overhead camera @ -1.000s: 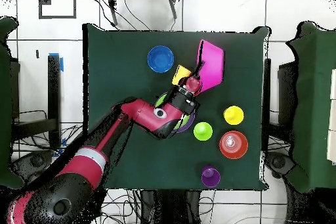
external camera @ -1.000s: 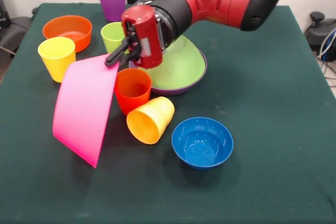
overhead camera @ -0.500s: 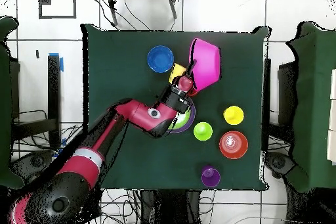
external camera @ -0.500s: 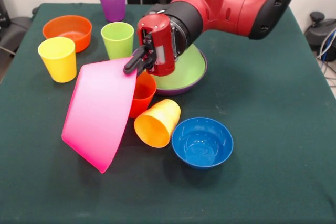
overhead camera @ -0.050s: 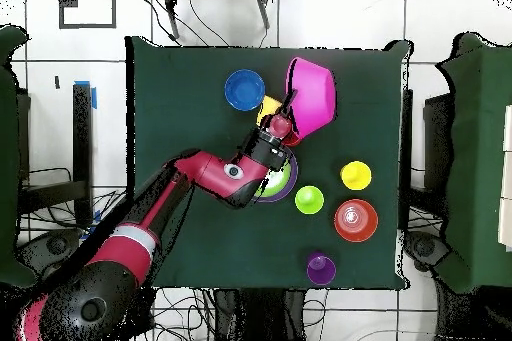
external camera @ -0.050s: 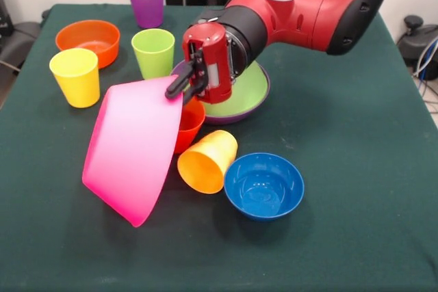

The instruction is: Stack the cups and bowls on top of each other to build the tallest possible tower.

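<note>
The gripper is pinched shut on the rim of the pink bowl, one dark finger above the lip and the other hidden behind it. The bowl hangs tilted from that grip, its mouth turned away from the front camera and its rounded base pointing toward 9 o'clock in the front view; its low edge looks close to the table, though whether it touches I cannot tell. Seen from overhead the pink bowl lies at about 1 o'clock from the gripper.

The relation that matters is between the held bowl and the two things just under the gripper. The orange-red cup stands upright right against the pink wall, partly hidden by it, and the yellow-orange cup lies on its side at about 5 o'clock from the gripper, mouth facing the front camera. Any swing of the bowl toward 3 o'clock would likely push them.

At 3 o'clock from the gripper, behind the arm, the green bowl sits nested in the purple bowl. The blue bowl is at 5 o'clock. The lime cup, yellow cup, orange bowl and purple cup stand between 9 and 11 o'clock.
</note>
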Controlling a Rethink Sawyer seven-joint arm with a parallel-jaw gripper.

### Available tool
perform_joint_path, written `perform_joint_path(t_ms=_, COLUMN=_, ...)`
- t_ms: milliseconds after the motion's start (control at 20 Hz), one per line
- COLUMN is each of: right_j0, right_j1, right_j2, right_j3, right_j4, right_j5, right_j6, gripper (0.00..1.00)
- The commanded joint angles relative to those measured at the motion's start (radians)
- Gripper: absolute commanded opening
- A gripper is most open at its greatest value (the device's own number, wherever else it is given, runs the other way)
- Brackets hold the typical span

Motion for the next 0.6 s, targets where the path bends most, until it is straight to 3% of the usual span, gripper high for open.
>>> perform_joint_path(t_ms=50, right_j0=0.007, right_j1=0.057, right_j2=0.163, right_j3=-0.058, right_j4=0.018, right_j5=-0.006, right_j6=0.207, gripper=1.0)
perform_joint_path(t_ms=600, right_j0=-0.004, right_j1=0.048, right_j2=0.168, right_j3=-0.064, right_j4=0.045, right_j5=-0.03, right_j6=0.185, gripper=1.0)
